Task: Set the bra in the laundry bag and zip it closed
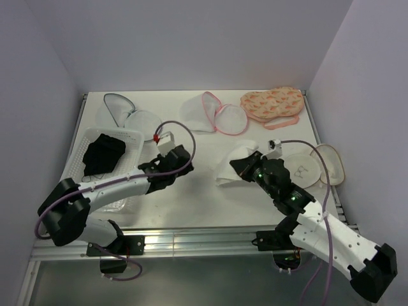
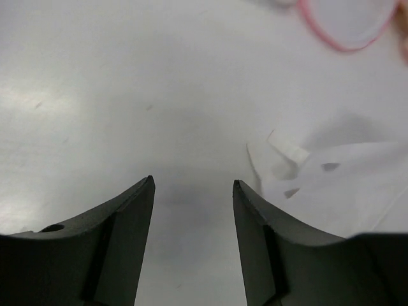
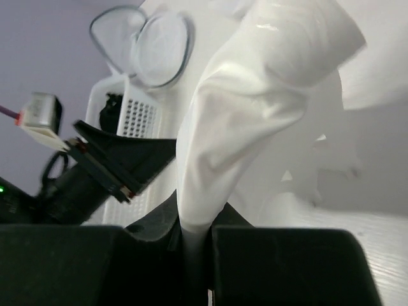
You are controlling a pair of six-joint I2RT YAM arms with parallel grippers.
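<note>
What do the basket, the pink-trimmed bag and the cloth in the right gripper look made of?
Basket: rigid white plastic, going by its perforated walls. Pink-trimmed laundry bag: sheer white mesh, seemingly; pink fabric edging. White cloth pinched in the right gripper: smooth, slightly glossy fabric, draping in soft folds.

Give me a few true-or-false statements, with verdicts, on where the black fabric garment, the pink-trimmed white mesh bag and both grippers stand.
1. The small black fabric garment lies in the white perforated plastic basket. True.
2. The right gripper is open and empty. False: it is shut on a white fabric piece.
3. The left gripper is open with nothing in it. True.
4. The round white mesh laundry bag with pink trim is zipped closed. False: it lies open, its halves spread.
</note>
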